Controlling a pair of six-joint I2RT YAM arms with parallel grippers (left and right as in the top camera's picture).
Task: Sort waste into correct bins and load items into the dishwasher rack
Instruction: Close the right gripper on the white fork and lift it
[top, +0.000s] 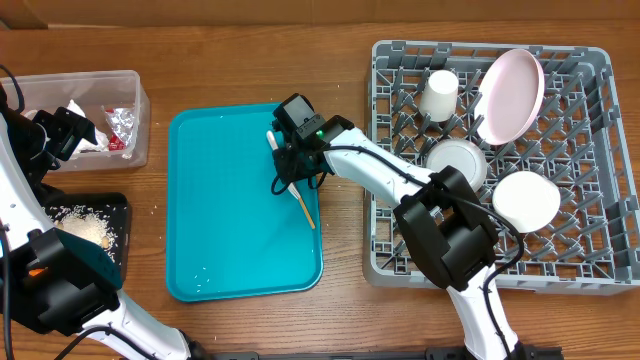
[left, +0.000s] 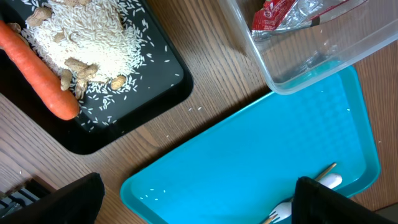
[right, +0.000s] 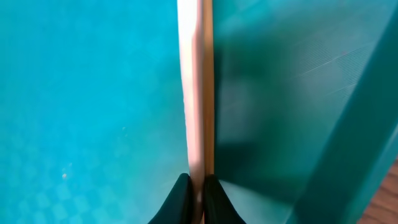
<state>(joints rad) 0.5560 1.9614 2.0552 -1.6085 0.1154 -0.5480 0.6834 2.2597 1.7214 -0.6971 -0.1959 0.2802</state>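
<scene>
On the teal tray (top: 230, 230) the white fork (top: 271, 141) and the thin wooden stick (top: 308, 213) lie side by side. My right gripper (top: 295, 165) is down on them. In the right wrist view its fingertips (right: 198, 186) are shut on the pale fork handle (right: 189, 93), with the stick (right: 208, 93) tight against it. Whether the stick is pinched too I cannot tell. My left gripper (left: 199, 208) hangs open and empty by the black tray. It is near the clear tub (top: 90, 85).
The clear tub (left: 311, 68) holds a red wrapper (left: 273, 15) and foil. The black tray (left: 155, 93) holds a carrot (left: 37, 68) and rice (left: 93, 37). In the grey rack (top: 400, 250) stand a pink plate (top: 512, 95), a cup (top: 438, 95) and two bowls (top: 455, 160) (top: 525, 198).
</scene>
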